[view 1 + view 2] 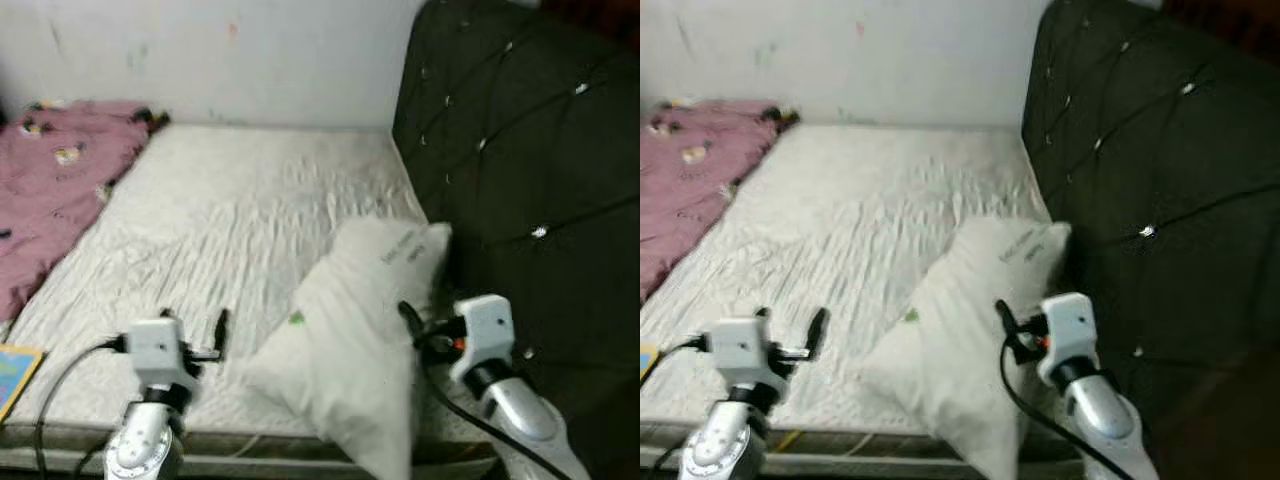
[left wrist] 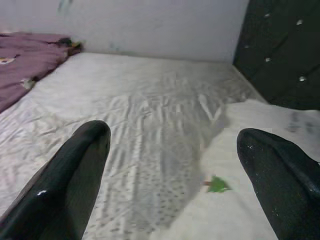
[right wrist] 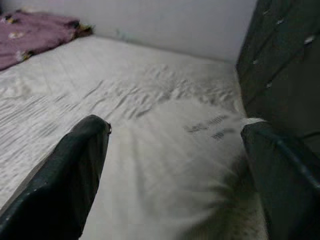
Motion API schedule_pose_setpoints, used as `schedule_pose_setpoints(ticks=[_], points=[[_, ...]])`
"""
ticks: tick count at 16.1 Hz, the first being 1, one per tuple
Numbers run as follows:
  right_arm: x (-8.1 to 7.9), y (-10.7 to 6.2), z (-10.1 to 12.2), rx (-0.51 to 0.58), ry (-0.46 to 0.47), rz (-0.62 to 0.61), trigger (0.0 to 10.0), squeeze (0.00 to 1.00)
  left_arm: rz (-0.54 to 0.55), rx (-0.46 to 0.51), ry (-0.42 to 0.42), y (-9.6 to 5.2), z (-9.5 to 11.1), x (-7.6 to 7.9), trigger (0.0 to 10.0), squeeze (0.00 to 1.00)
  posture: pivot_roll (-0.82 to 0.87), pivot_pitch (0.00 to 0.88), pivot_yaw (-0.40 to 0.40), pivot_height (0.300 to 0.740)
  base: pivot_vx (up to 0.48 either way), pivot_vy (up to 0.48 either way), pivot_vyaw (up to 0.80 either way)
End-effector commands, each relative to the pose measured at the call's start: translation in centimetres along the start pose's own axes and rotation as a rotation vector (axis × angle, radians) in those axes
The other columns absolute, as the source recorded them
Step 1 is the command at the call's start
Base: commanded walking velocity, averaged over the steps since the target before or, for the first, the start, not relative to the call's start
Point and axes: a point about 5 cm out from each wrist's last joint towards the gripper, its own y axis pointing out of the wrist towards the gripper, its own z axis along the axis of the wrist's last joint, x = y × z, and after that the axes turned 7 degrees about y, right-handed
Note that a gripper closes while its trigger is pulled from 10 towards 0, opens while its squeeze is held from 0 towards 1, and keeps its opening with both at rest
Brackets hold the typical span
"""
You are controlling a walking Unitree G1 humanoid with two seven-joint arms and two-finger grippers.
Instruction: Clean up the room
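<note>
Low in the frame, the left gripper (image 1: 205,335) hovers over the near edge of the bed (image 1: 230,210), its fingers apart and holding nothing. At lower right, the right gripper (image 1: 412,325) hovers over the right side of the pillow (image 1: 350,330); its wrist view shows the fingers (image 3: 70,175) spread wide on either side of the pillow, not closed on it. The pillow lies skewed at centre right, its far end leaning by the dark headboard (image 1: 520,170), its near end hanging toward the bed's edge.

Further back, the white sheet is wrinkled but bare. At upper left a pink blanket (image 1: 55,180) lies rumpled along the left side of the bed. A colourful book (image 1: 15,370) shows at the lower left edge.

As a judgement, tidying is at an early stage: the pillow is not yet squared to the headboard, and the blanket is unfolded.

The left wrist view picks out a small green mark (image 2: 216,185) on the pillow, while the right wrist view shows printed lettering (image 3: 212,127) near its far end.
</note>
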Motion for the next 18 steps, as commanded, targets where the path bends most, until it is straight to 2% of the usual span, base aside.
schedule_pose_setpoints(ticks=[1,12,16,18], points=[[-0.63,0.37,0.3,0.012,0.006,0.023,10.0,0.0,0.034,0.003,0.026,-0.07,0.15,-0.99,10.0,0.0,0.0,0.0,0.003,0.74,0.0,-0.352,0.0],[-0.89,0.53,0.25,0.013,0.011,0.033,10.0,0.0,0.045,0.008,-0.002,0.03,0.21,-1.11,10.0,0.0,0.0,0.0,0.003,0.74,0.0,-0.032,0.0],[-0.96,0.57,0.24,0.015,0.014,0.035,10.0,0.0,0.044,0.013,-0.003,0.11,0.29,-1.07,10.0,0.0,0.0,0.0,0.004,0.74,0.0,0.0,-0.69],[-1.02,0.65,0.31,0.018,0.012,0.037,10.0,0.0,0.046,0.012,0.0,0.17,0.31,-1.05,10.0,0.0,0.0,0.0,0.004,0.74,0.0,0.0,-0.21]])
